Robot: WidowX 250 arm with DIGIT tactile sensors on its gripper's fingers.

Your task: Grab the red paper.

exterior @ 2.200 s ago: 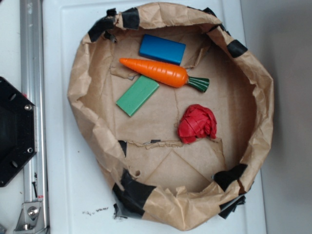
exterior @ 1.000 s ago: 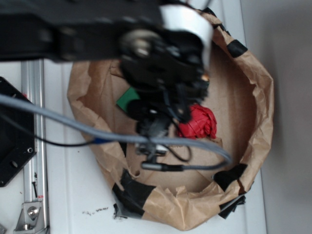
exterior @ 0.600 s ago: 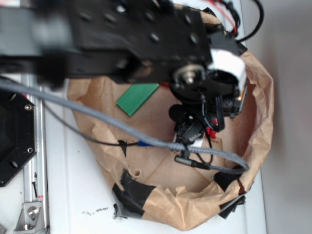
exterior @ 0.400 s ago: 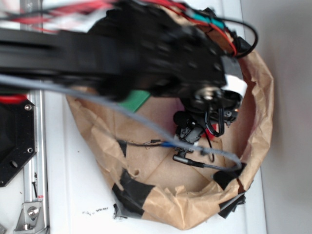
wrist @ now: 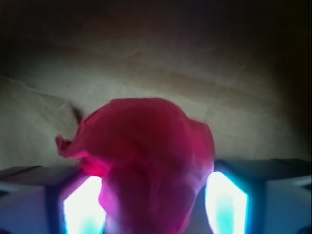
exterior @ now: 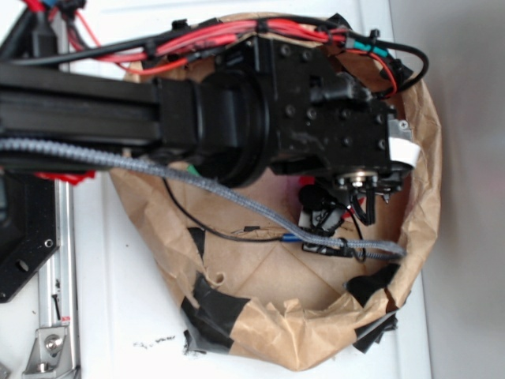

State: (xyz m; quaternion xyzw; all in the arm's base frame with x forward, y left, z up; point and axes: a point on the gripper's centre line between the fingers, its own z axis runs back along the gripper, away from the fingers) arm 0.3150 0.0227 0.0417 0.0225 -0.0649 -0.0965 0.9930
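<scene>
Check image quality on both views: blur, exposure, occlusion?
Wrist: soft focus, dark top corners, the fingers blown out white-cyan either side of the red paper. Exterior: sharp and evenly lit, but the arm hides the paper and about the upper half of the brown paper bowl.

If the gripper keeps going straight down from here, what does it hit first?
The red paper: it already sits between the fingers of the gripper. Just past it is the brown paper floor; depth is unclear.
</scene>
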